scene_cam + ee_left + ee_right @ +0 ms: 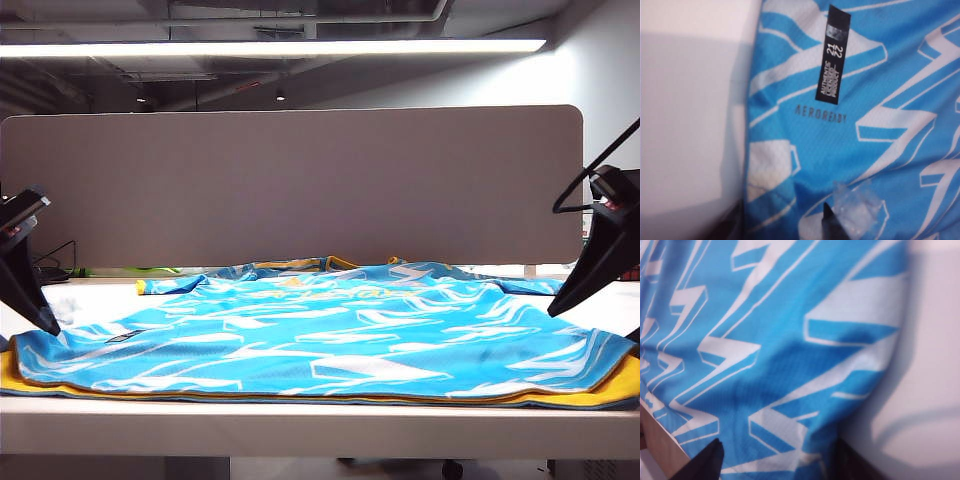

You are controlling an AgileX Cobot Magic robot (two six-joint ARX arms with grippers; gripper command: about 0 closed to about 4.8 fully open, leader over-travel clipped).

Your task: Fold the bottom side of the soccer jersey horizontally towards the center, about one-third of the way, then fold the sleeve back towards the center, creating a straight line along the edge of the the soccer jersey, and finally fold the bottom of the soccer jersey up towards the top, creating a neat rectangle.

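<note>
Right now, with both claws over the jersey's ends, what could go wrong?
1. The soccer jersey lies doubled near the table front edge; a claw may pinch only the top layer.
2. The left claw and right claw sit at opposite ends; uneven lifting could skew the fold.

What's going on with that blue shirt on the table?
A two-armed robot is folding a soccer jersey that lies spread flat on the white table. The left gripper hangs over its left edge, the right gripper, jaws apart, over its right edge. Neither holds any fabric.
</note>
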